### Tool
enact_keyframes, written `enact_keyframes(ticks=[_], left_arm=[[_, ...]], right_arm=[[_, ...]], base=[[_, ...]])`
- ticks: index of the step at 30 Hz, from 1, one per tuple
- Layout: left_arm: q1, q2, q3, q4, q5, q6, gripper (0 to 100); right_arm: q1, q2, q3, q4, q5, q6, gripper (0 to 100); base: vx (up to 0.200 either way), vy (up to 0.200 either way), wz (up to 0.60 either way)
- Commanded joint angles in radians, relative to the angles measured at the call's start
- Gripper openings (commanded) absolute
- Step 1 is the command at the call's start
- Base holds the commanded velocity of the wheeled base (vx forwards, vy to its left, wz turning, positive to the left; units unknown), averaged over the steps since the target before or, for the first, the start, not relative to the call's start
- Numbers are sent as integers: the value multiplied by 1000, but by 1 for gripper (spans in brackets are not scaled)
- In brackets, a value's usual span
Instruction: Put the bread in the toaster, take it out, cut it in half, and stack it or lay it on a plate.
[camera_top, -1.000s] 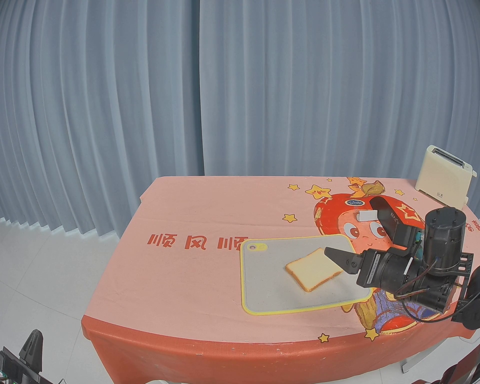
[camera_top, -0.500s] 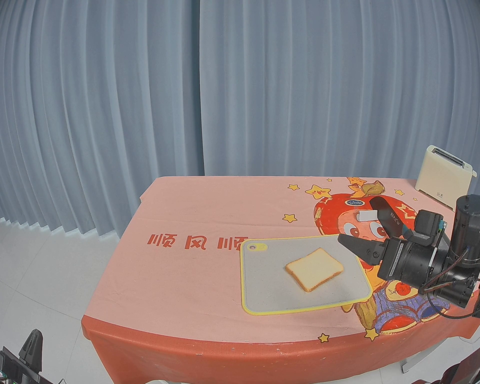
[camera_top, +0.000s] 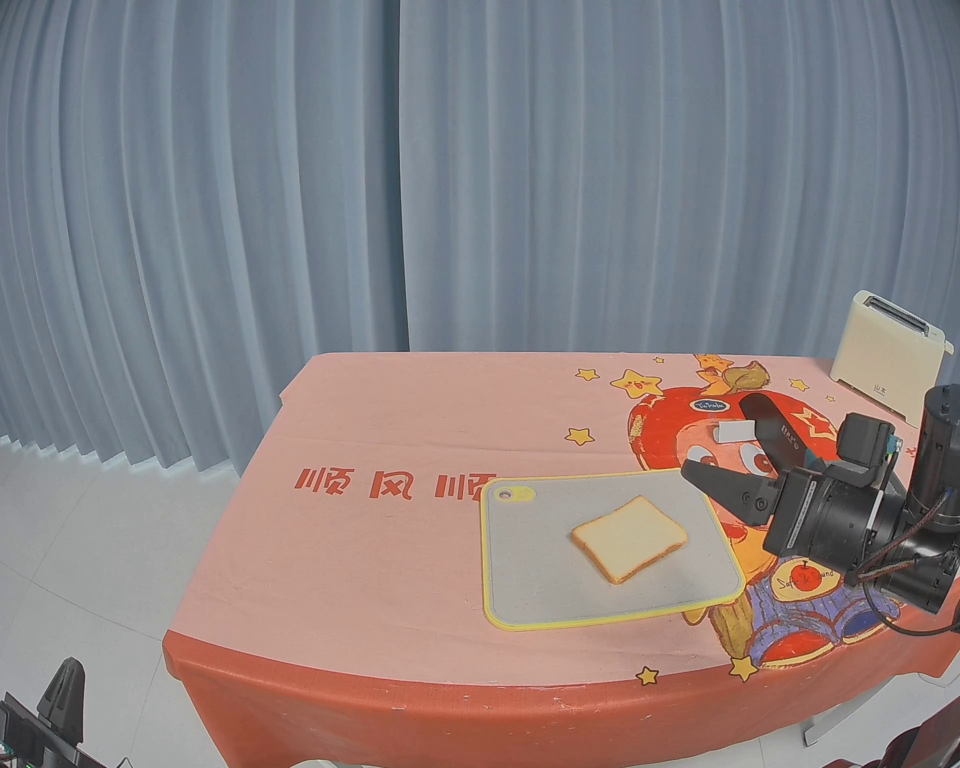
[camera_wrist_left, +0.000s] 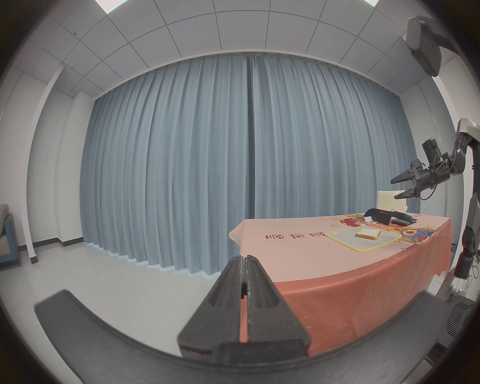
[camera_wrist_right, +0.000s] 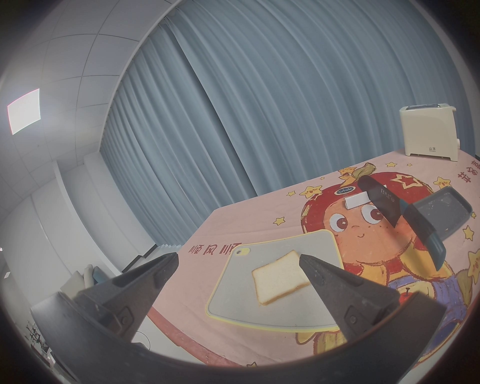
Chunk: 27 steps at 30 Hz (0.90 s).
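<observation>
I'm looking at one surface (camera_top: 400, 560) under a salmon-pink cloth printed with a cartoon face, stars and red characters. It stands on a pale tiled floor (camera_top: 60, 560), with blue-grey pleated curtains (camera_top: 300, 180) filling the upper half of the head frame.

I count one slice of pale bread with a tan crust (camera_top: 629, 539), lying flat near the middle of one grey cutting board with a yellow rim (camera_top: 540, 580), at lower centre-right. One cream-coloured toaster (camera_top: 890, 355) stands at the far right edge, well apart from the board. One black-bladed knife with a teal handle (camera_top: 785, 432) lies between them, and beside it is one dark grey rectangular tray (camera_wrist_right: 442, 207).

My right hand (camera_top: 715, 485) hangs at the right of the frame, just beside the board's right edge, fingers spread wide and holding nothing. My left hand (camera_wrist_left: 243, 260) is low and well away from the surface, fingers pressed together, empty.
</observation>
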Motion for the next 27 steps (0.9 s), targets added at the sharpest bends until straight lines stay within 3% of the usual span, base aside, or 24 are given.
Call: enact_keyframes(ticks=[1, 17, 27], left_arm=[[0, -11, 18, -1, 0, 0, 0], [0, -11, 18, -1, 0, 0, 0], [0, -11, 18, -1, 0, -2, 0]], right_arm=[[0, 2, -2, -2, -2, -5, 100], [-20, -55, -14, 1, -2, -71, 100], [-35, -52, -12, 1, -2, -74, 100]], base=[[0, 0, 0], [0, 0, 0], [0, 0, 0]])
